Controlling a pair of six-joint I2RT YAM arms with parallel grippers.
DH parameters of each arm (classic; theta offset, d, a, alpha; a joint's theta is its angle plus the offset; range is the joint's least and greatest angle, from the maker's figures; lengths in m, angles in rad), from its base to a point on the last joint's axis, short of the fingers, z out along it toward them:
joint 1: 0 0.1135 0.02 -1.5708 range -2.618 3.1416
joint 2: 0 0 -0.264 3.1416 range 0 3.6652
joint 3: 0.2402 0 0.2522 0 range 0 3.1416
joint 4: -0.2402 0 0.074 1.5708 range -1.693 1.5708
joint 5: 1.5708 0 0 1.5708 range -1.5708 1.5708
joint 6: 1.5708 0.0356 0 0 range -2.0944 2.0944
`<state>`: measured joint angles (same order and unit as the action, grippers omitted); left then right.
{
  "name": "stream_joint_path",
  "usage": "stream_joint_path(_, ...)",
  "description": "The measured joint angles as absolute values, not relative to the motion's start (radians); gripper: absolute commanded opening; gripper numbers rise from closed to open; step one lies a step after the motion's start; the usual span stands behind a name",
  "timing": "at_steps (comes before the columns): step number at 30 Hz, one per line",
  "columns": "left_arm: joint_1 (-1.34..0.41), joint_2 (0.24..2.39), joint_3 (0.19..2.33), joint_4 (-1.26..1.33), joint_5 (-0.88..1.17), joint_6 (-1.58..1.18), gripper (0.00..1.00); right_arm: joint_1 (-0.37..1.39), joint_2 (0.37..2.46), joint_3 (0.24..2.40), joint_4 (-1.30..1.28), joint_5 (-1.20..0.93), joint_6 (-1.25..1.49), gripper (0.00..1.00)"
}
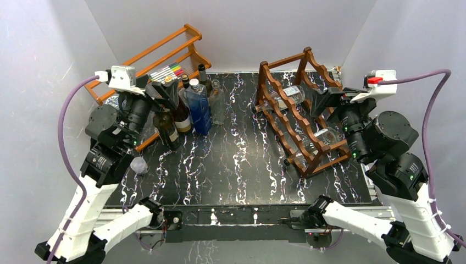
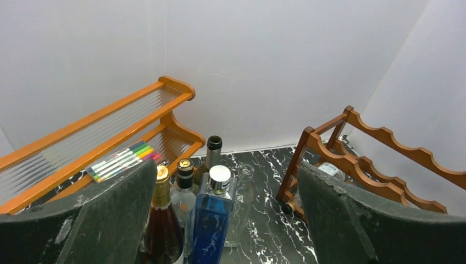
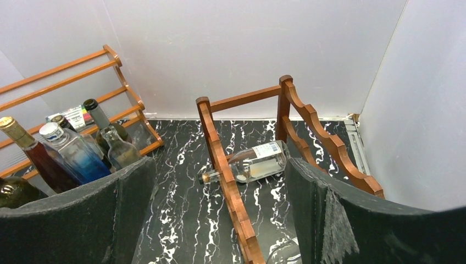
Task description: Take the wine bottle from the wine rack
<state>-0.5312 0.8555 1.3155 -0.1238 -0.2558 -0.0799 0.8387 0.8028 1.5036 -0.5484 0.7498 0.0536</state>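
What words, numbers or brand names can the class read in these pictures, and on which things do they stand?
None can be read.
White label on the clear bottle in the wine rack: too blurred.
Print on the marker pack on the orange rack: too small.
Labels on the standing bottles: blurred.

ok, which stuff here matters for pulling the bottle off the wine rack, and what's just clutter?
Job:
wine rack
clear bottles lying in it

Clutter:
orange rack
marker pack
blue bottle
other standing bottles beside it
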Motion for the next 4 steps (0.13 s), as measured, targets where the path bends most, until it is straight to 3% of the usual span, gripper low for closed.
stream_joint_path(4,-0.531,0.850,1.322,-0.147,-0.278,-0.080,0.98,0.839,0.815,1.514,-0.554,0.744,0.049,0.98)
